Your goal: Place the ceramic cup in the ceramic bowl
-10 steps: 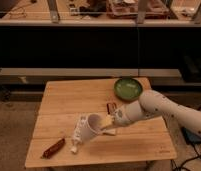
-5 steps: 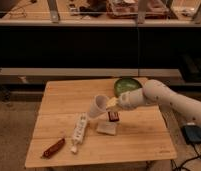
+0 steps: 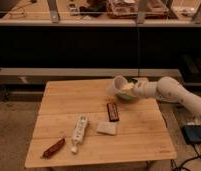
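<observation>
The hand (image 3: 128, 90) pinched the cup (image 3: 119, 85), tilted and lifted clear of the worktop (image 3: 59, 107), right over the bowl (image 3: 130, 97) just beneath it. A power strip (image 3: 79, 132) lay well off.

— How is the light?
— Dim and warm; it falls from above onto the wooden counter (image 3: 94, 107); behind it, near black.
— Shadows? Glare?
— Soft shadows; no glare; the pincer (image 3: 126, 90), clasping the ceramic cup (image 3: 117, 84) at the counter's far right, catches pale light.
</observation>
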`<action>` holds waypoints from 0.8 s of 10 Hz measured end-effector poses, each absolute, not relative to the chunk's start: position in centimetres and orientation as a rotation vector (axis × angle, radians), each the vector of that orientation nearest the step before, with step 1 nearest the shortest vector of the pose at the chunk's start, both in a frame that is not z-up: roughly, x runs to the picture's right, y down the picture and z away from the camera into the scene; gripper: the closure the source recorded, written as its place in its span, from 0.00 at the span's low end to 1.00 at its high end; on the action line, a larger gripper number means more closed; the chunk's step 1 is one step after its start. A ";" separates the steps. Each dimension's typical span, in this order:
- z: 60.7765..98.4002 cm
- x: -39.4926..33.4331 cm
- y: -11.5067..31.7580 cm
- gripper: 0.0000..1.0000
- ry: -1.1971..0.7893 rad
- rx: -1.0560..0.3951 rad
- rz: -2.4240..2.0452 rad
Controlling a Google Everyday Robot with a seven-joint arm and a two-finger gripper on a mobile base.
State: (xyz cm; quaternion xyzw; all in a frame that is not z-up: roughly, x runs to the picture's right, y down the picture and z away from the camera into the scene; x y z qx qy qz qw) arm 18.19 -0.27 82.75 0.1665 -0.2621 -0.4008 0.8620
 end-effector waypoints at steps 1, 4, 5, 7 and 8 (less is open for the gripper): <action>83.3 20.8 -0.2 1.00 -0.482 0.353 -0.778; 83.5 24.7 0.0 1.00 -0.349 0.365 -0.687; 83.7 25.5 0.5 1.00 -0.314 0.356 -0.665; 84.4 25.9 1.2 0.99 -0.279 0.338 -0.647; 84.9 25.8 1.4 0.92 -0.266 0.324 -0.642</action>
